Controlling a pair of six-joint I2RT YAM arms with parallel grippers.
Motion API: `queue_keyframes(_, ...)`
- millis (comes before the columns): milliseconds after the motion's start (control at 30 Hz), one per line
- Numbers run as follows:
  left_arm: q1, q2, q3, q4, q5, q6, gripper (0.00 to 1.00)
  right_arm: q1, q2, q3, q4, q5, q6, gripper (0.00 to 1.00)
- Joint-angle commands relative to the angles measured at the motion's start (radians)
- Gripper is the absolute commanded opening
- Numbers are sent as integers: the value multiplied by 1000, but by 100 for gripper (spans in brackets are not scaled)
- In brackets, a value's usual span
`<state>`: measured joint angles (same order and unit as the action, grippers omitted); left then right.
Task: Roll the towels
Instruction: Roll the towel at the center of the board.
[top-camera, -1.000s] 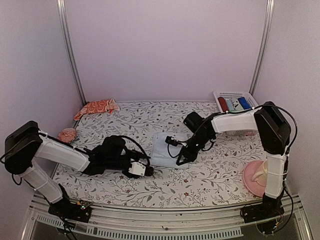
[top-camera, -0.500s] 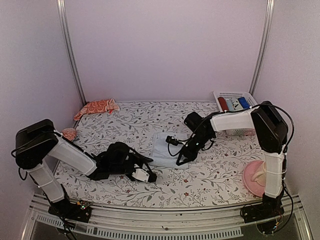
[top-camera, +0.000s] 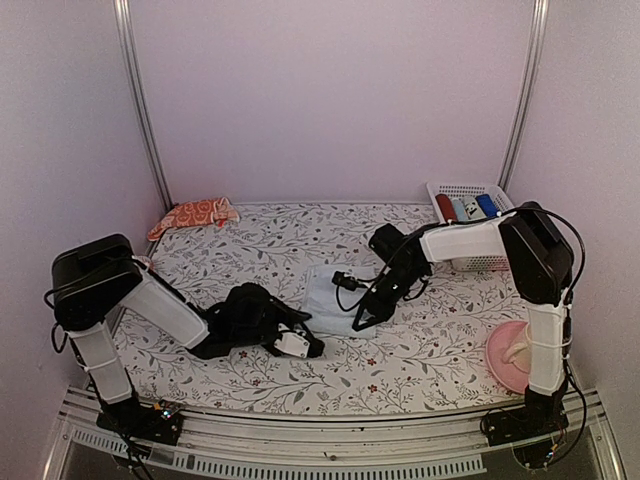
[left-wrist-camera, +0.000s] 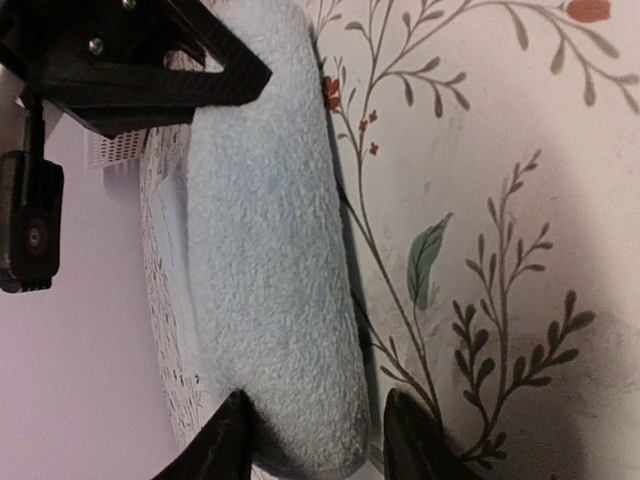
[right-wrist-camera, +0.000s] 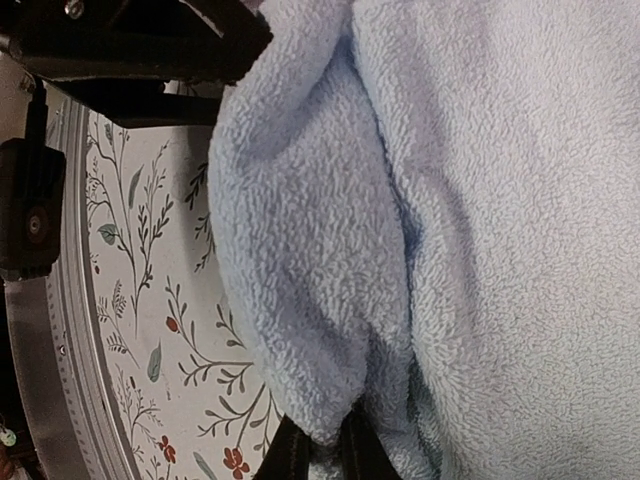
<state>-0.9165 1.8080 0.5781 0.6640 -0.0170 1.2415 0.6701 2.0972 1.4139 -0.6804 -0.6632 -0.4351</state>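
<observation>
Right gripper (top-camera: 359, 321) clenched on blue towel (top-camera: 322, 292) near-right edge. Left gripper (top-camera: 310, 347) closing, straddling the roll's left end. Orange towel (top-camera: 195, 213) far left, basket (top-camera: 466, 191) far right.

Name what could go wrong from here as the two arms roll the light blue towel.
1. The right gripper pinches only a thin fold at the edge of the light blue towel; the fold may slip free and the roll could loosen.
2. The left gripper is closing, its fingers straddling just one end of the roll; closing there might skew it.
3. The orange-red towel lies crumpled at the far left corner, likely an awkward reach.
</observation>
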Motion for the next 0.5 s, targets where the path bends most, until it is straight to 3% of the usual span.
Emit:
queue_keyframes(0, -4, 52, 24, -15, -42, 6, 42, -17, 50, 14, -14, 36, -21, 10)
queue_keyframes(233, 6, 97, 55, -40, -78, -4, 38, -19, 65, 42, -28, 36, -36, 12)
queue_keyframes(367, 7, 105, 67, -78, -74, -12, 16, -20, 58, 50, -31, 55, -39, 17)
queue_keyframes(433, 8, 99, 77, -118, -63, -22, 0, -20, 40, 50, -26, 74, -33, 23)
queue_keyframes(467, 8, 94, 80, -134, -60, -30, 0, -19, 29, 49, -23, 83, -29, 25)
